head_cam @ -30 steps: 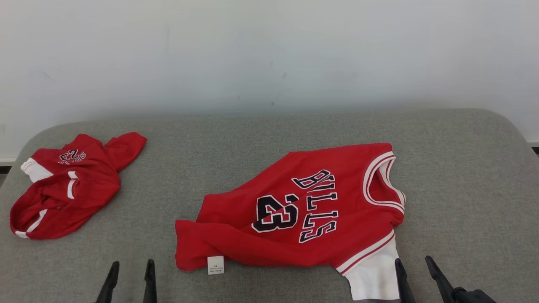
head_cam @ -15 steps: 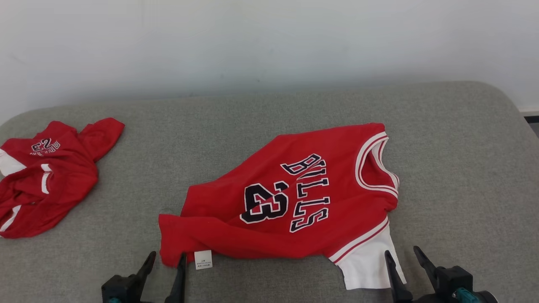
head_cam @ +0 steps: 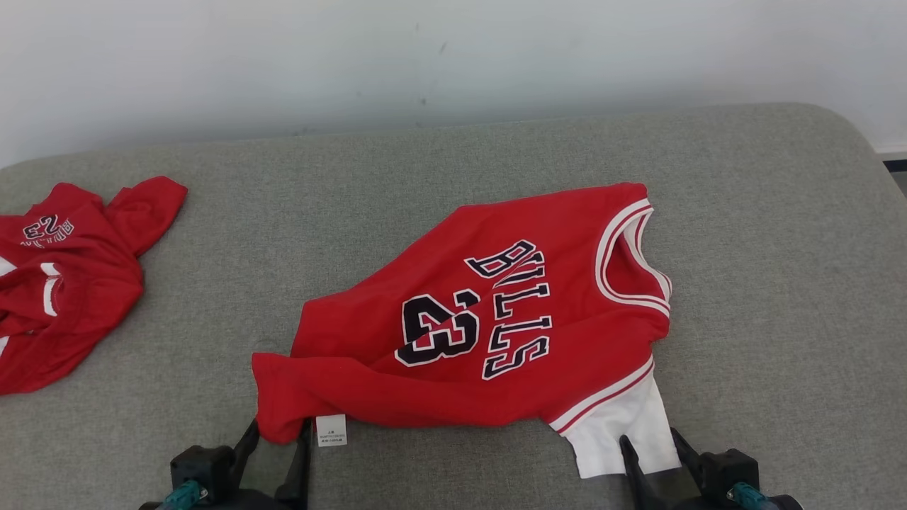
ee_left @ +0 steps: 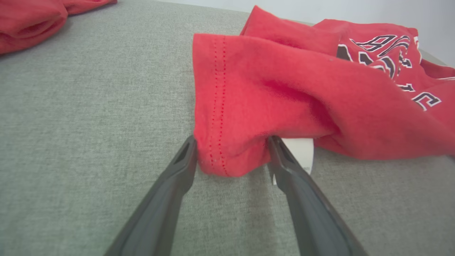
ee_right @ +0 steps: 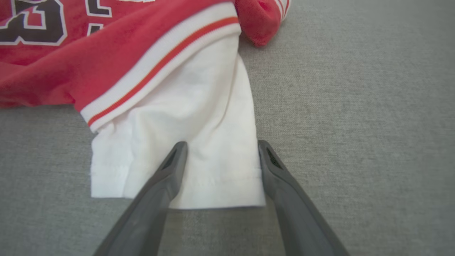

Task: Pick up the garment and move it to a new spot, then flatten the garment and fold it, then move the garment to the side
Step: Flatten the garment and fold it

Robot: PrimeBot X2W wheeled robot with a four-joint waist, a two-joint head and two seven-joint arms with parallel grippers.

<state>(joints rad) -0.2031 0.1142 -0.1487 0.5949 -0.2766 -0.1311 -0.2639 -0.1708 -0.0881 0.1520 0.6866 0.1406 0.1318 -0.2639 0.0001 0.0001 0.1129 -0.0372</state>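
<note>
A red jersey-style garment (head_cam: 482,319) with black lettering and a white sleeve (head_cam: 623,435) lies crumpled on the grey cushion (head_cam: 425,170), collar to the right. My left gripper (head_cam: 278,433) stands open at the near left, its fingers either side of the garment's red hem corner (ee_left: 227,153), beside a white care label (head_cam: 331,429). At the near right my right gripper (head_cam: 650,443) is open too, its fingers (ee_right: 174,160) straddling the right part of the white sleeve (ee_right: 199,142). Neither gripper has closed on the cloth.
A second red garment (head_cam: 64,283) lies bunched at the cushion's far left edge, seen also as the red bundle (ee_left: 28,21) in the left wrist view. A pale wall (head_cam: 453,57) rises behind the cushion. Bare grey fabric stretches to the right.
The head camera has tilted down, shifting the whole picture. Both grippers have come forward to the garment's near edge, the left around the hem corner and the right around the white sleeve.
</note>
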